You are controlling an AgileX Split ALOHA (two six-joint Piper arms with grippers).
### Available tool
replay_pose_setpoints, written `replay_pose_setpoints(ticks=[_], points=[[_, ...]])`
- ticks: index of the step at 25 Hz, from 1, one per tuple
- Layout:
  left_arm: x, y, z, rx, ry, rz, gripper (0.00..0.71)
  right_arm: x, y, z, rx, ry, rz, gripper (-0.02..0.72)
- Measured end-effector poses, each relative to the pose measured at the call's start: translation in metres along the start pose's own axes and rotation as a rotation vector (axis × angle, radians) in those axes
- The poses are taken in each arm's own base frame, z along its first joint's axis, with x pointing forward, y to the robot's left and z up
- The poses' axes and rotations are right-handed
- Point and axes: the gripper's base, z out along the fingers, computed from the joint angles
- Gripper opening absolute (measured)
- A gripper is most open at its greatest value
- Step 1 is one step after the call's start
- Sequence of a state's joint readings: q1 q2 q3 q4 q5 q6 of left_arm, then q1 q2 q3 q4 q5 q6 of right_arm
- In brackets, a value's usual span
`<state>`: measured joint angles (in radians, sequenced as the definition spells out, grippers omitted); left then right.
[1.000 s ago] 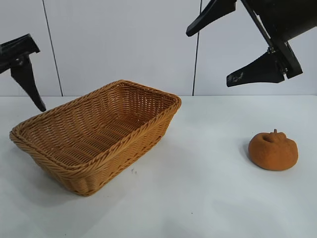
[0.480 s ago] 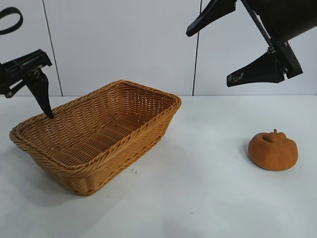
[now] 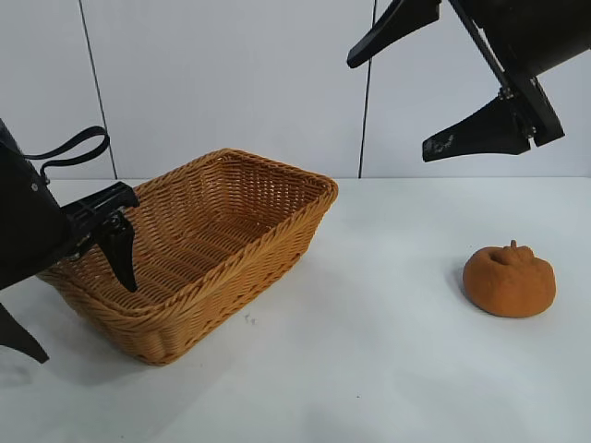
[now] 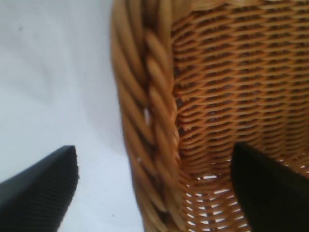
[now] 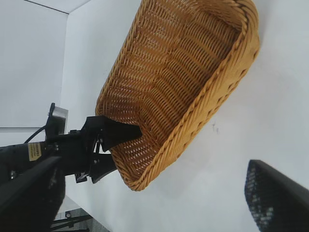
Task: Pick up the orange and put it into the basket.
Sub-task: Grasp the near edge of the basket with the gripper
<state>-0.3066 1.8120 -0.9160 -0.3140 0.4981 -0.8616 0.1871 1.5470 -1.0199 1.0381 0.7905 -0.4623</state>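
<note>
Nearest the camera, table: a white table (image 3: 388,369) fills the foreground of the exterior view, bare at the front edge.

Left gripper: the left gripper (image 3: 69,295) is low at the left end of the basket, pointing steeply down. Its fingers are spread wide apart and straddle the basket's end wall, one finger (image 3: 120,258) inside the basket and the other (image 3: 20,337) outside over the table. The left wrist view shows the braided rim (image 4: 149,121) running between the two dark fingertips with nothing pinched; whether either fingertip touches the wicker cannot be told.

Basket: the basket (image 3: 235,277) sits on the table at the left, tan woven wicker with sloping sides, its long axis running back and to the right. Its inside holds only the gripper finger. In the right wrist view the basket (image 5: 203,82) shows all but its far end, with the left gripper (image 5: 104,145) at its near end.

Orange: the orange (image 3: 509,280) rests on the table at the right, well apart from the basket, dimpled top and stem nub upward. Nothing touches it.

Right gripper: the right gripper (image 3: 434,78) hangs high above the table at the upper right, above the orange, fingers spread wide and holding nothing.

Farthest back, wall: a pale panelled wall (image 3: 231,83) with dark vertical seams.
</note>
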Motion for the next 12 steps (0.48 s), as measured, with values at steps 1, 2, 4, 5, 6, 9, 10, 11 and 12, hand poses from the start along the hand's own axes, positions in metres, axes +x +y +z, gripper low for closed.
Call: replay_pose_setpoints(ticks=[1,2,4,5,6,9,10,11,12], points=[[-0.0002,-0.0006,0.0003,0.006,-0.001,0.0,0.542,0.0,0.0,0.0,0.0,0.0,0.0,0.694],[-0.0004,-0.0011,0.0003,0.012,-0.004,-0.001,0.506,0.0,0.0,0.0,0.0,0.0,0.0,0.694],[-0.0005,-0.0013,0.0003,0.015,-0.005,0.0,0.394,0.0,0.0,0.0,0.0,0.0,0.0,0.694],[-0.0005,-0.0013,0.0003,0.015,-0.005,-0.001,0.34,0.0,0.0,0.0,0.0,0.0,0.0,0.694],[-0.0005,-0.0013,0.0003,0.015,-0.005,-0.001,0.272,0.0,0.0,0.0,0.0,0.0,0.0,0.694],[-0.0003,-0.0017,0.0003,0.019,-0.003,-0.015,0.097,0.0,0.0,0.0,0.0,0.0,0.0,0.694],[-0.0004,-0.0019,0.0003,0.021,-0.004,-0.016,0.084,0.0,0.0,0.0,0.0,0.0,0.0,0.694],[-0.0003,-0.0018,0.0003,0.02,-0.003,-0.011,0.083,0.0,0.0,0.0,0.0,0.0,0.0,0.694],[0.0003,-0.001,0.0003,0.011,0.004,-0.009,0.083,0.0,0.0,0.0,0.0,0.0,0.0,0.694]])
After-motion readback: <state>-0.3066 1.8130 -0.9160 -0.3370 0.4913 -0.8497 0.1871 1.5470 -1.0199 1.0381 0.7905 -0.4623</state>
